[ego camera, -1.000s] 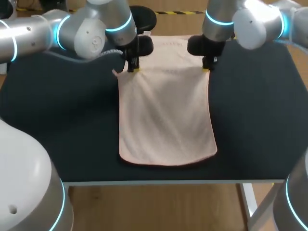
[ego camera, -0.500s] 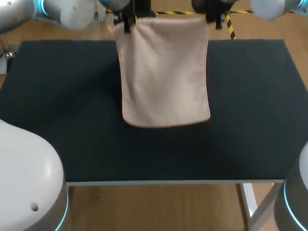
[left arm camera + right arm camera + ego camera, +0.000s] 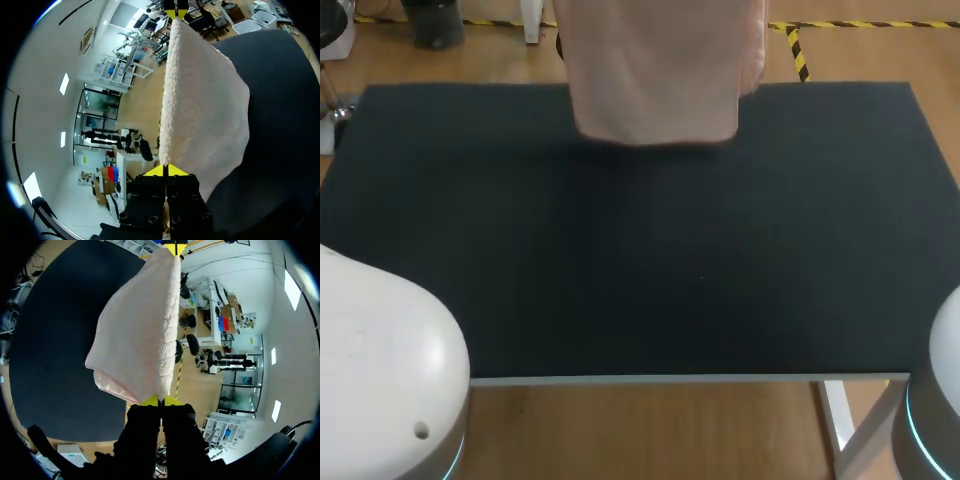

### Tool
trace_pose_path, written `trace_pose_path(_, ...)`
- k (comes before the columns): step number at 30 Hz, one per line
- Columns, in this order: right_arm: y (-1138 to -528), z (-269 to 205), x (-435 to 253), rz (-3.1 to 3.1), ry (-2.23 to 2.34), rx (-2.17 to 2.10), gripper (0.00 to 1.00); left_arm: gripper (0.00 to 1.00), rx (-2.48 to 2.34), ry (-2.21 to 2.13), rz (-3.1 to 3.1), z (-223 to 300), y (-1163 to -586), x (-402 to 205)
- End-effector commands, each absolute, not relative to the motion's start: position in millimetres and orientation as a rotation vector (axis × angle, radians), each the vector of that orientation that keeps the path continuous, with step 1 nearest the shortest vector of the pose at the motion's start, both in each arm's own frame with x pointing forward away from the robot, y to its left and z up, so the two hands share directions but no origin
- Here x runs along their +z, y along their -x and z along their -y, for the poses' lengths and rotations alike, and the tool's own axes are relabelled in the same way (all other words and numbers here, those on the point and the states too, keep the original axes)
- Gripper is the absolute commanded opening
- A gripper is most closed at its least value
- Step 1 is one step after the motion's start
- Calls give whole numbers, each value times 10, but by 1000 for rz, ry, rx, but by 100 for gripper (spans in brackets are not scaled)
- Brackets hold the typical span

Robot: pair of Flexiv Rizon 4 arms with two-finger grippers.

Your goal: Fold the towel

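The pale pink towel [image 3: 655,70] hangs in the air over the far edge of the black table [image 3: 640,250], its lower hem free above the surface. Both grippers are out of the head view, above its upper edge. In the left wrist view my left gripper [image 3: 166,171] is shut on one top corner of the towel [image 3: 200,105], which stretches away to my right arm's yellow tips [image 3: 176,11]. In the right wrist view my right gripper [image 3: 160,401] is shut on the other corner of the towel [image 3: 140,340], with the left arm's yellow tips [image 3: 175,249] at its far end.
The black table mat spreads wide under the hanging towel. Two white arm bases [image 3: 380,380] stand at the near corners, the right one [image 3: 935,400] at the table's front right.
Both grippers have lifted the towel off the table and carried it up and away. The arms have left the head view, and the towel's hem now hangs near the far edge.
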State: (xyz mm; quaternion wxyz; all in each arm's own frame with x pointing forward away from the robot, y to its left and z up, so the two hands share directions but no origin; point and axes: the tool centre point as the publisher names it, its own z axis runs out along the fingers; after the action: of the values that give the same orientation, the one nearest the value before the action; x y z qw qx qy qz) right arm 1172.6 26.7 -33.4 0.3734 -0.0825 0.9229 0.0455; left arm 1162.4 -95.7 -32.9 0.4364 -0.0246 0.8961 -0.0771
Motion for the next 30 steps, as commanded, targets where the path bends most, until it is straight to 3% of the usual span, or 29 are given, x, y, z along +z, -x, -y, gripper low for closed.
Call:
trace_pose_path(1,-11929,-295,-287,-2358,220,127,0,0,-146,80,-2201,964,-11648,-170)
trace_pose_path(7,-11823,-379,-480,-2371,265,167,0,0,-128,45,-2236,1003,-11444,-362)
trace_pose_path(19,-10895,-474,-1311,-2588,409,215,0,0,-122,107,-2403,919,-10323,-900)
trace_pose_path(30,-10225,-287,-1311,-2628,368,200,0,0,-173,67,-2518,894,-9561,-1169)
